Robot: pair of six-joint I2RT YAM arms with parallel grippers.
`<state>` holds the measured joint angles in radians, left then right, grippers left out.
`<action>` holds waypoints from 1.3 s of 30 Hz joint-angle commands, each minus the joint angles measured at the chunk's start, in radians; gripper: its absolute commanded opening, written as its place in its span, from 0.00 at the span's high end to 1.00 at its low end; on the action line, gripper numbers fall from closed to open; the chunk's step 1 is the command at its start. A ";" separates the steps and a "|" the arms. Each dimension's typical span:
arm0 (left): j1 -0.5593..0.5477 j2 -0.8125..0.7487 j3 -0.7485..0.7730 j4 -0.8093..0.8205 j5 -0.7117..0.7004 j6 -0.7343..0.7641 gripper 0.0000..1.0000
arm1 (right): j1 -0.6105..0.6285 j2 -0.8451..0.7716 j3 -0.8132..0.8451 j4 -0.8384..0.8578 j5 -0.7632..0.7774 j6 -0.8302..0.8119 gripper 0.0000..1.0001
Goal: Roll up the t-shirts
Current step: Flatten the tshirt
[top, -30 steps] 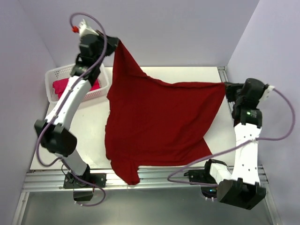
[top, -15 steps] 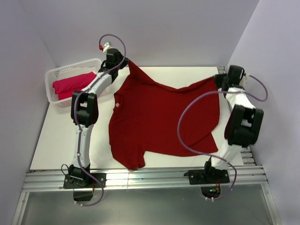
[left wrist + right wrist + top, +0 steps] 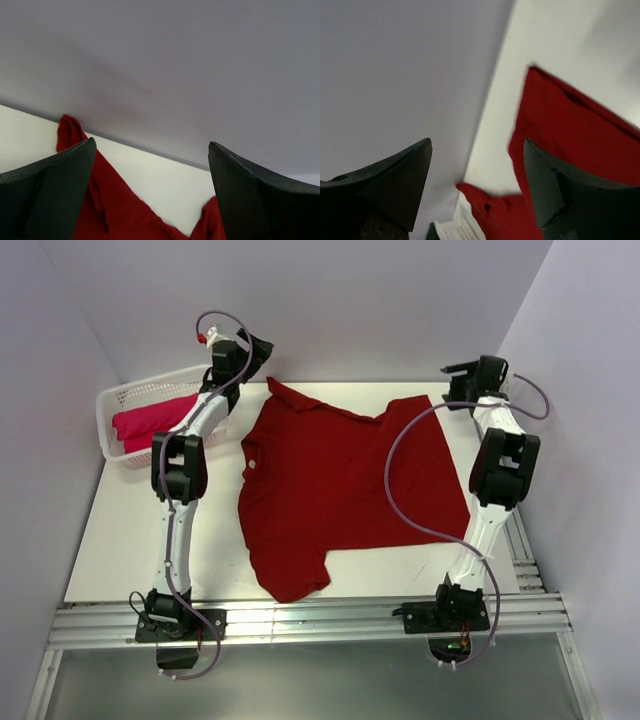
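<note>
Our left end effector point(image 3: 150, 150) and right end effector point(image 3: 477, 145) both gape wide, holding nothing. The crimson shirt point(image 3: 340, 480) lies spread askew on the surface point(image 3: 130, 530); rolling it unstraightened could, we judge, give a lopsided, loose roll.

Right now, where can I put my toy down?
Bare white table on the left, between the white plastic lattice basket, the near edge and the dark crimson cloth t-shirt. The shirt covers the middle; the right is cramped.
</note>
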<state>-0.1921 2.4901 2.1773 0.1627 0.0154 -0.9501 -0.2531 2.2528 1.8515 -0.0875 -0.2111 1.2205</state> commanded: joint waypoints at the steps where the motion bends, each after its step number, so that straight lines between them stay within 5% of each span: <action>1: -0.021 -0.180 -0.020 0.005 0.098 0.063 0.01 | -0.015 -0.255 -0.176 -0.053 0.004 -0.074 0.20; 7: -0.059 -0.420 -0.198 -0.153 0.101 0.119 0.00 | -0.011 -0.671 -0.577 -0.224 0.082 -0.183 0.29; 16: -0.145 -0.896 -0.627 -0.598 -0.066 0.106 0.00 | -0.058 -1.087 -0.865 -0.638 0.210 -0.305 0.45; 26: -0.196 -1.285 -1.057 -0.865 0.009 0.062 0.01 | -0.202 -1.233 -1.144 -0.730 0.211 -0.378 0.58; 39: -0.196 -1.424 -1.153 -0.956 0.043 0.091 0.01 | -0.409 -0.997 -1.135 -0.658 0.259 -0.486 0.53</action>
<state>-0.3840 1.0588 1.0401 -0.7769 0.0414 -0.8772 -0.6373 1.1847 0.6743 -0.7902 0.0341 0.7700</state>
